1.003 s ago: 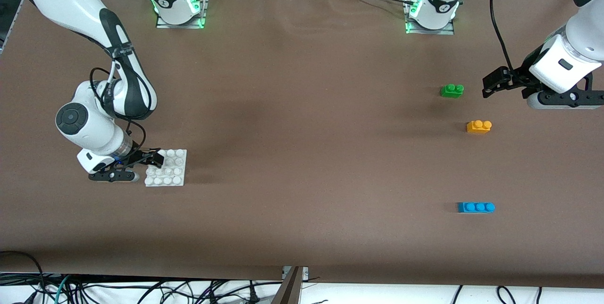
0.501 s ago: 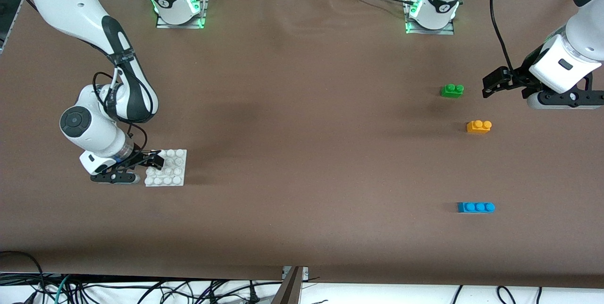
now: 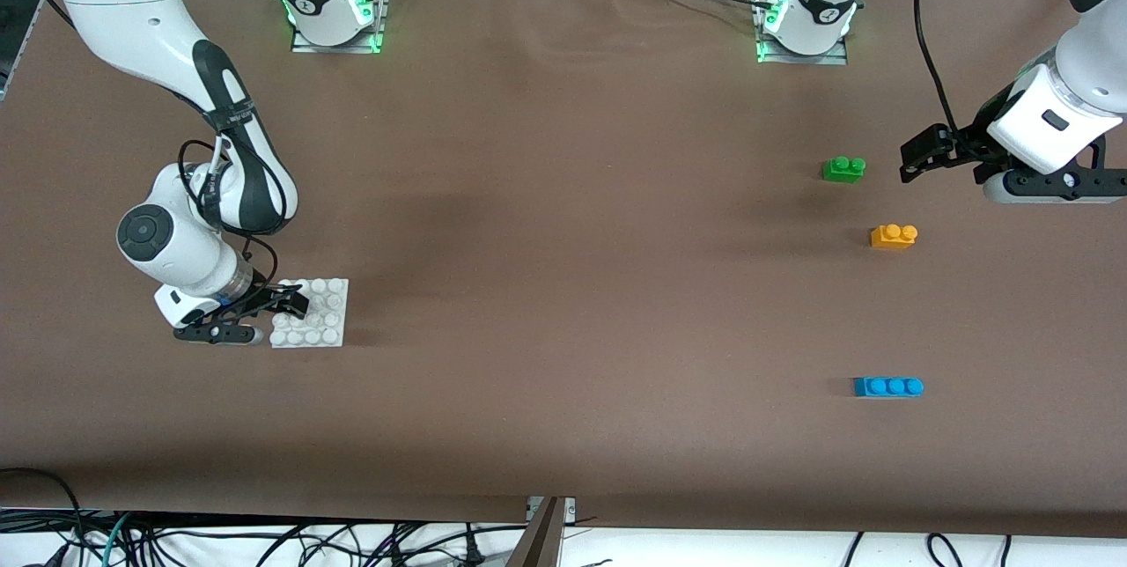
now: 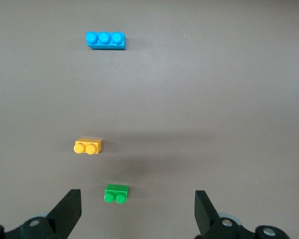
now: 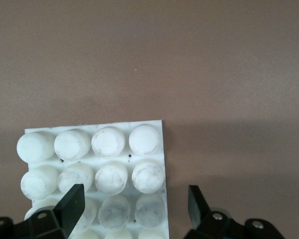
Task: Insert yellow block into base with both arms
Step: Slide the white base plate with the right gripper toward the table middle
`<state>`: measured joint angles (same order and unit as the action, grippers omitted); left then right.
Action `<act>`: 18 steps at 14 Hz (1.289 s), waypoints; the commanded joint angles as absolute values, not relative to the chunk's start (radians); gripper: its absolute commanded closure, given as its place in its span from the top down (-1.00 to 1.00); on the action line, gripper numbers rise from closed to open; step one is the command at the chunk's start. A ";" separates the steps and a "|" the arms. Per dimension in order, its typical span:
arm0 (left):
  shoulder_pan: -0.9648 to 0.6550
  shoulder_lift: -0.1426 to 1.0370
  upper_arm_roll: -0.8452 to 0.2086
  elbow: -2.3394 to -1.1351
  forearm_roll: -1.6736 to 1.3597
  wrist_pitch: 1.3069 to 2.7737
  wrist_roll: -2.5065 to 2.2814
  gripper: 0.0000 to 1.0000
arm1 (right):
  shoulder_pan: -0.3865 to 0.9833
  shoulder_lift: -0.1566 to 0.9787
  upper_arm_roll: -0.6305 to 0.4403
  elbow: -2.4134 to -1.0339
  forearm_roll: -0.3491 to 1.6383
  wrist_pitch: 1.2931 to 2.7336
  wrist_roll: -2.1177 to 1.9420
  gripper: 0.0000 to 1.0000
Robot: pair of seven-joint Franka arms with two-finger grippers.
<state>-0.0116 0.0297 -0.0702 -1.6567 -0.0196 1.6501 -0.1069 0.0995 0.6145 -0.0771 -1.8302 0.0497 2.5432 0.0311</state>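
The yellow block (image 3: 894,236) is lying on the brown table (image 3: 563,285) toward the left arm's end, farther from the front camera than the blue three-stud brick (image 3: 888,386) and nearer than the green brick (image 3: 843,169). The left gripper (image 3: 916,164) is waiting high above the table, fingers spread wide. At the right arm's end, the right gripper (image 3: 293,301) is straddling the white base (image 3: 327,319), fingers apart around its studs.

No writing, label, brand mark or number can be read anywhere: not on the white arms, not on the toy bricks, not on the studded plate, not on the brown tabletop.
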 commanded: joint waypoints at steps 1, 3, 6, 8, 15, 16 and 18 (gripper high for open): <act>-0.014 0.038 -0.067 -1.631 -0.046 1.632 -0.110 1.00 | 0.097 0.646 -0.068 -1.805 0.077 2.582 0.012 0.85; -0.014 0.038 -0.067 -1.631 -0.046 1.632 -0.110 1.00 | 0.097 0.661 -0.067 -1.805 0.077 2.589 0.012 0.85; -0.014 0.038 -0.067 -1.631 -0.046 1.632 -0.110 1.00 | 0.095 0.667 -0.067 -1.805 0.078 2.589 0.012 0.75; -0.014 0.038 -0.067 -1.631 -0.046 1.632 -0.110 1.00 | 0.095 0.669 -0.067 -1.805 0.078 2.591 0.012 0.64; -0.014 0.038 -0.067 -1.631 -0.046 1.632 -0.110 1.00 | 0.089 0.669 -0.061 -1.804 0.098 2.591 0.011 0.29; -0.014 0.038 -0.067 -1.631 -0.046 1.632 -0.110 1.00 | 0.090 0.669 -0.060 -1.804 0.112 2.591 0.009 0.29; -0.014 0.038 -0.067 -1.631 -0.046 1.632 -0.110 1.00 | 0.094 0.669 -0.054 -1.804 0.118 2.591 0.012 0.29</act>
<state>-0.0116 0.0297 -0.0704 -1.6568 -0.0196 1.6500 -0.1069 0.0968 0.6449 -0.0690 -1.8235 0.0875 2.5831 0.0275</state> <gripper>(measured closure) 0.000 0.352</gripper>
